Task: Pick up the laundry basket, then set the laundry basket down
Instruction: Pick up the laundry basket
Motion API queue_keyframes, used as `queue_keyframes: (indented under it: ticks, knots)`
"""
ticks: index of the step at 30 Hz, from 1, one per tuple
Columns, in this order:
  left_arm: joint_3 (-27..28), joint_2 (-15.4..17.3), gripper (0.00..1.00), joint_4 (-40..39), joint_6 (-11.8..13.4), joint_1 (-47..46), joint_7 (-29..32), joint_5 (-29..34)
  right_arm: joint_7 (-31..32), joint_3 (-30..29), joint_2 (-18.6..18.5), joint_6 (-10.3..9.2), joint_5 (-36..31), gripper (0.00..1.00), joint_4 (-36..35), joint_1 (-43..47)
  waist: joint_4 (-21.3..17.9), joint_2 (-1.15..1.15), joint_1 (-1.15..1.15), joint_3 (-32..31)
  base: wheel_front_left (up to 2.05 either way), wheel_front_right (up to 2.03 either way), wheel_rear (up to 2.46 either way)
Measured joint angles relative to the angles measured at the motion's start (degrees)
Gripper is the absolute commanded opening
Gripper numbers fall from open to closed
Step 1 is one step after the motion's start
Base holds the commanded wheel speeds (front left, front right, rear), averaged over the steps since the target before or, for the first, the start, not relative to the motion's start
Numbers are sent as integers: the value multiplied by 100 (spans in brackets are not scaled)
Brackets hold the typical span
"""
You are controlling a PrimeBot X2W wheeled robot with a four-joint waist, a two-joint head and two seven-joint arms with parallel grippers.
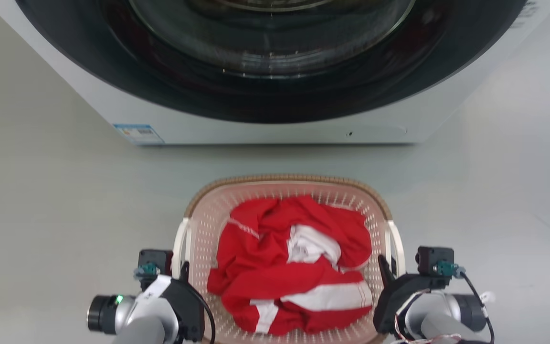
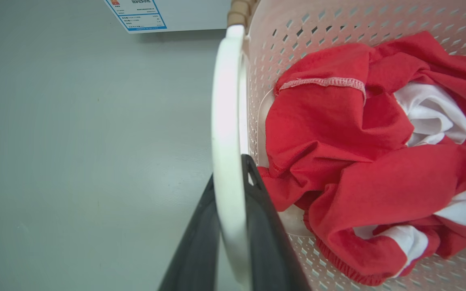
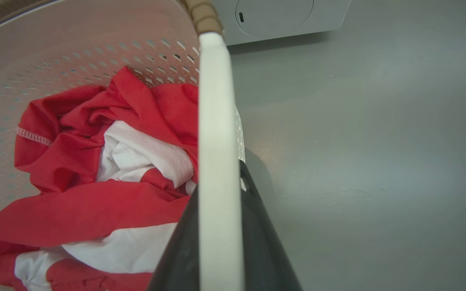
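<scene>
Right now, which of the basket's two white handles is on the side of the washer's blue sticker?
The left handle, between the jaws of the left gripper: the blue sticker lies beyond it. The right handle faces a round flap instead.

Soft, even indoor light
Pale sheen lies on the smooth grey floor at right; the white washing machine's dark glass door mirrors glints; the white plastic handle blurs nearest the left wrist lens.
</scene>
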Motion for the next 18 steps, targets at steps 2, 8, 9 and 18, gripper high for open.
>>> queue_keyframes:
  ticks: [2,8,9,18]
  knots:
    - [-37,1,0,8,-21,136,64,-22,85,109,0,-43,170,0,2,115,-17,0,0,-173,0,0,0]
    - [-177,20,0,36,-63,554,272,-233,321,416,0,-118,570,0,-4,471,-63,0,0,-692,0,0,0]
    - [-196,27,0,44,-100,625,304,-253,347,468,0,-142,636,0,-8,534,-70,0,0,-777,0,0,0]
    - [-334,51,0,99,-100,1089,571,-355,622,861,0,-244,1109,0,-71,959,-125,-1,0,-1485,0,0,0]
